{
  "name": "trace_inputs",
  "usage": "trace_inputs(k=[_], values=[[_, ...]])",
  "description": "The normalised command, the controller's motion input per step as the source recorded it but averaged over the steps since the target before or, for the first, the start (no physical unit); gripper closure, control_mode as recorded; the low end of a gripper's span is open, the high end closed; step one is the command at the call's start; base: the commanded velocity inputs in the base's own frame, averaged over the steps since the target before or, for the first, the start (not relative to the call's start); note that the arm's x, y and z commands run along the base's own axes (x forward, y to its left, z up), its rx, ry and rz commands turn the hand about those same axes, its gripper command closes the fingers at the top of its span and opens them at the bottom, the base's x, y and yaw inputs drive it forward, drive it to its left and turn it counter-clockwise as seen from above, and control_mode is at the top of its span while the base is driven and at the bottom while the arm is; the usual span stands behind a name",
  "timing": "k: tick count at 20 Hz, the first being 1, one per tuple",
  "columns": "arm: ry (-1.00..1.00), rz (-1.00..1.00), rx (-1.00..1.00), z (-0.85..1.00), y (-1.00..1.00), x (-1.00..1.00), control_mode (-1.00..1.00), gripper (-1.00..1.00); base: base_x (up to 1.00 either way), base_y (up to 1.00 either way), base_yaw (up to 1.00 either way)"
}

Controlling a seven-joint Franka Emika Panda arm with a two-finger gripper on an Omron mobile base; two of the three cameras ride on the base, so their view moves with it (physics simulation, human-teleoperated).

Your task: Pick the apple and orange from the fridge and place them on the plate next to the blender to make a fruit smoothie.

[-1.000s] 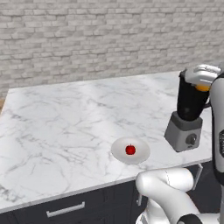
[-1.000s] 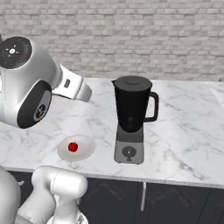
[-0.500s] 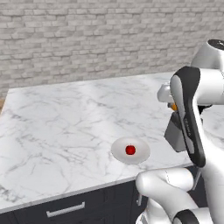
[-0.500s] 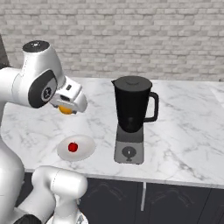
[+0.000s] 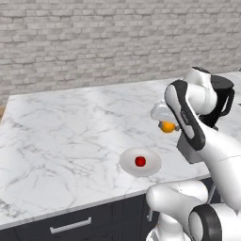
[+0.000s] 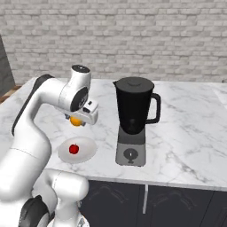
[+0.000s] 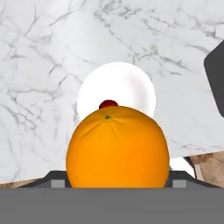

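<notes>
A white robot arm bends over the marble table [image 5: 61, 136], its elbow high and its forearm folded down beside the black blender [image 6: 133, 119], the pincer [image 6: 77, 120] pinching the orange [image 5: 167, 126] in the air above the table, up and to one side of the white plate [image 5: 127, 162]. The red apple [image 5: 140, 161] already sits near the middle of that plate, and there lies the risk: judging by the hand view, where the orange [image 7: 117, 146] covers most of the apple [image 7: 108, 104], a release straight onto the dish could strike the apple and send either fruit rolling off the shallow rim and along the table. A drop from this height would add bounce. The blender stands close beside the arm, so a wide swing of the wrist might also clip its jar or handle. The fridge is out of frame.
</notes>
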Motion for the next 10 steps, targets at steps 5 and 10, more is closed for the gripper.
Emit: trace_inputs(k=[5,10], values=[[0.21,0.05,-0.04,-0.97,0.35,0.88,-1.00,1.00,0.00,0.00,0.00],[0.18,0.04,-0.12,-0.53,0.12,0.56,-1.00,1.00,0.00,0.00,0.00]])
